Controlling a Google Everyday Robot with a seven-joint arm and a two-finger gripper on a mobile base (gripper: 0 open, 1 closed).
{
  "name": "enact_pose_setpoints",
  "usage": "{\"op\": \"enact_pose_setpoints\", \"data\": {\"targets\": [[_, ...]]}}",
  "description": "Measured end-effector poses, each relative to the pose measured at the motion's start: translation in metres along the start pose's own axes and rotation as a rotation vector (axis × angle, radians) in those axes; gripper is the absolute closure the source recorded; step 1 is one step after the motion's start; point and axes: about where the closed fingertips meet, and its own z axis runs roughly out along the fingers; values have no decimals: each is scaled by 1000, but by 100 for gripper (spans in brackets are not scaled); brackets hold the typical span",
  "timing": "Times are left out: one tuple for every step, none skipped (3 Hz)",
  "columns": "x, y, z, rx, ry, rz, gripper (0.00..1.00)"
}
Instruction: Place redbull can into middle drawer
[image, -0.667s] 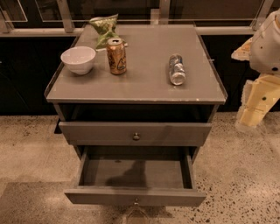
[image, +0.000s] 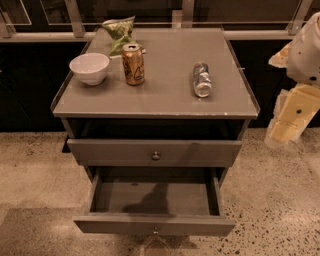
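Observation:
The redbull can (image: 201, 79), slim and silvery, lies on its side on the right half of the grey tabletop (image: 165, 97). The middle drawer (image: 155, 200) is pulled out below, its flat grey floor bare and its front panel (image: 155, 225) facing me. My gripper (image: 286, 122) hangs at the end of the pale arm off the cabinet's right side. It is higher than the tabletop, well apart from the can, and holds nothing that I can see.
A copper-orange can (image: 133, 63) stands upright left of centre, next to a white bowl (image: 90, 67). A green snack bag (image: 120, 32) lies at the back left. The drawer above (image: 155, 155) has a knob and sticks out only slightly. Speckled floor surrounds the cabinet.

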Motion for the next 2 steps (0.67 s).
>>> {"op": "enact_pose_setpoints", "data": {"targets": [[13,-5,4,68,-51,203,0],[25,-19,12,141,-101,425,0]]}}
